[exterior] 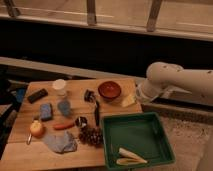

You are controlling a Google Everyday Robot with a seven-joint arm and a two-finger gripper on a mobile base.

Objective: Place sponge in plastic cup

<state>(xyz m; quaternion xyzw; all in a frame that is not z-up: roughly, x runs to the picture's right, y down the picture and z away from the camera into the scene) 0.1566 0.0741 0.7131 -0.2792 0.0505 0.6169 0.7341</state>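
Observation:
The sponge (pixel 46 111), a small blue block, lies on the left part of the wooden table (pixel 30 152). Right beside it on the right stands the plastic cup (pixel 64 107), short and blue-grey. My white arm (pixel 167 80) reaches in from the right and ends by the table's right edge, next to a yellow piece (pixel 128 101). My gripper sits at that end, in plain view as that yellow piece and far from the sponge and cup. It stands open and holds nothing.
On the table are a whitish cup (pixel 60 86), black bar (pixel 37 95), red-brown bowl (pixel 109 90), black tool (pixel 95 109), grey-blue rag (pixel 60 142), orange fruit (pixel 36 129), a red stick (pixel 64 126) and a dark cluster (pixel 91 135). A green tray (pixel 137 132) stands front right.

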